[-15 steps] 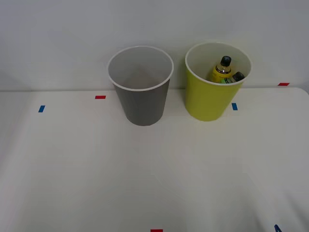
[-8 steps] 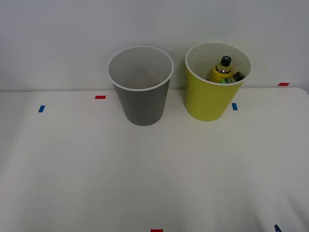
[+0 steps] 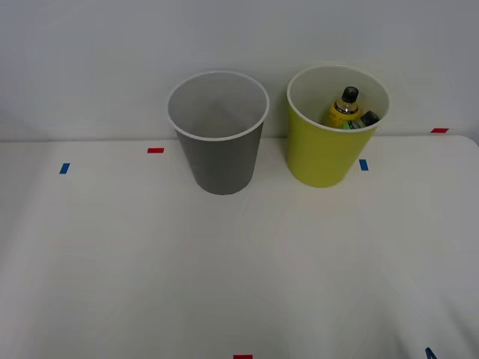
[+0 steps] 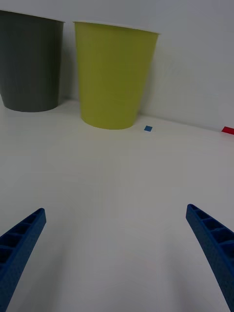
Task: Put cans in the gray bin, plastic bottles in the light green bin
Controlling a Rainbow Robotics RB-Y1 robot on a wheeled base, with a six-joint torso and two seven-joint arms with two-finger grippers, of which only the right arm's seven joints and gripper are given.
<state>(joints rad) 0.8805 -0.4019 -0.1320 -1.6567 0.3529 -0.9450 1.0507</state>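
Front view: from high above, looking forward and down on the bench [image 3: 239,262], far enough back to see into both bins.
Wrist view: low, just over the bench [image 4: 117,195], looking level past the tool [image 4: 117,253] at the bin walls.
Shared: gray bin [image 3: 218,134] [image 4: 30,61], green bin [image 3: 337,127] [image 4: 114,75], blue mark [image 3: 363,164] [image 4: 148,128] beside the green bin.
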